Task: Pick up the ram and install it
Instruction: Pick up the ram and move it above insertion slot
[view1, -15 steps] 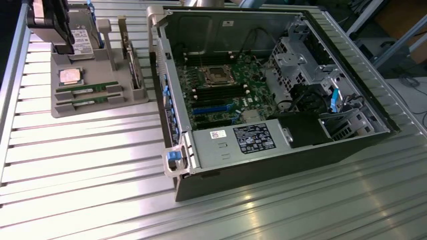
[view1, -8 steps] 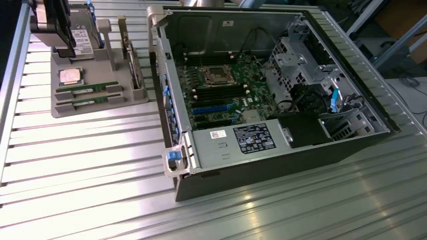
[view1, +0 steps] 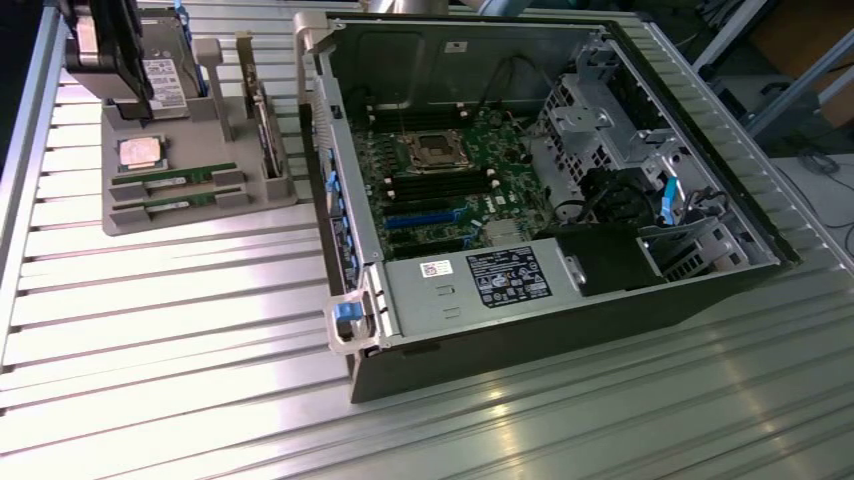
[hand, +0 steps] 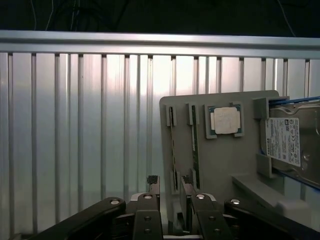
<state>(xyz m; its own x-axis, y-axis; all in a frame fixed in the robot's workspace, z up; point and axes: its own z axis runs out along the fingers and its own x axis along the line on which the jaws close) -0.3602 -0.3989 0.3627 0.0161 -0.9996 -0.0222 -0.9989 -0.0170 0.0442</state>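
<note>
Right now your end effector (hand: 170, 184) stands open: its two dark metal fingers (hand: 152, 186), with toothed tips and bolted to black linkage arms, are parted and nothing sits between the pads. In the wrist view the gap lines up with the near end of the ram (hand: 173, 150), a long, thin green board standing on edge in a narrow slot of a matte grey holder (hand: 235, 165). Whether the fingers touch it you cannot tell. A second stick (hand: 194, 145) of the same shape stands in the neighbouring slot, just beside the first and on the side nearer the processor (hand: 226, 120), a square chip with a dull silver lid on a green rim, lying flat in its own recess. Beyond that leans a grey metal hard drive (hand: 292, 145) with a white label; the print is too fine to read. The holder rests on a table (hand: 75, 125) of ribbed, shiny aluminium slats. In the exterior view the ram (view1: 176, 201) sits in the holder towards the exterior view's left, well apart from the motherboard (view1: 441, 190) inside the open computer case (view1: 534, 340), which is dark outside and bare grey metal inside. A grey power supply (view1: 454, 295) there carries a black label and a small white sticker, neither legible.
</note>
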